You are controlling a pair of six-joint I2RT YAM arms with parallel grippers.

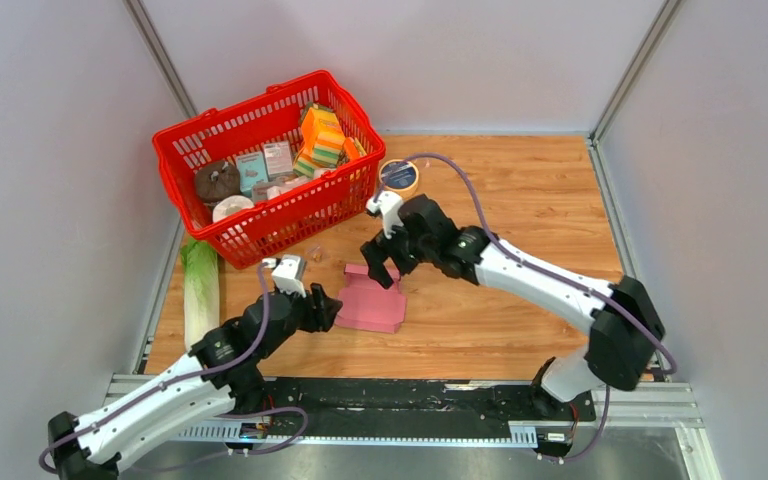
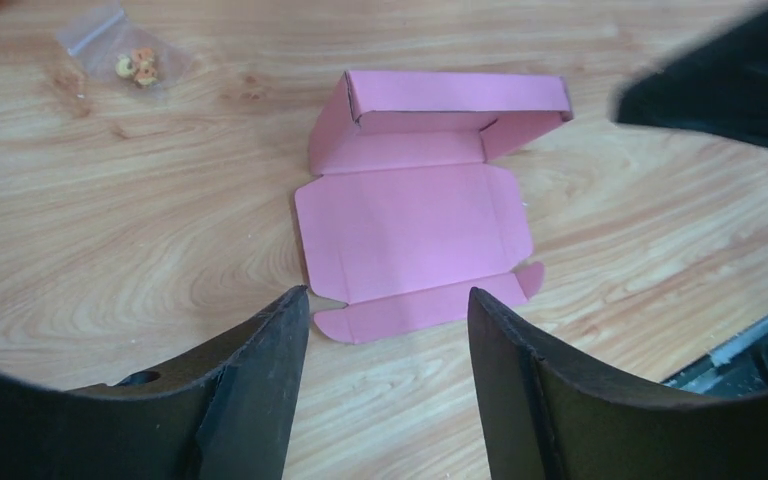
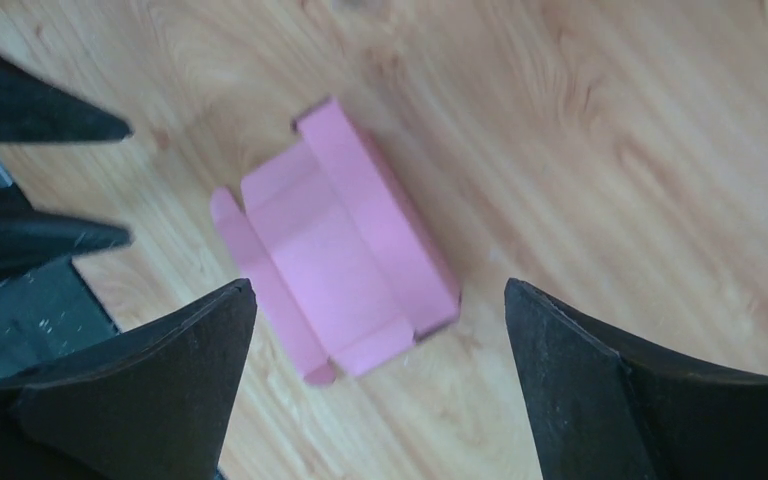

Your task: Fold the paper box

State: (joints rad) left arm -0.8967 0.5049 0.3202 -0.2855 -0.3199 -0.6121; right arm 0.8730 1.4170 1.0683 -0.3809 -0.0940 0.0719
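**Light wooden table [image 1: 520,200], pink card half-raised between two empty grippers**

Both sets of jaws stood apart and held nothing: the left gripper [image 2: 388,300] moderately open, the right gripper [image 3: 380,290] spread wide. Just right of the left gripper lay the plain pink thin-card paper box [image 2: 410,230]. Its flat flapped panel was nearest those jaws and its walls were raised on the far side. Its long axis ran across the left gripper's line of approach. The right gripper hovered over the box's far end, so both arms were near, the left lower but well above the level of the loose flap. From above, the right gripper hid the box's far corner. Its height above the card was unclear, as was whether the raised walls were tucked. A small clear bag [image 2: 130,50] lay beyond.
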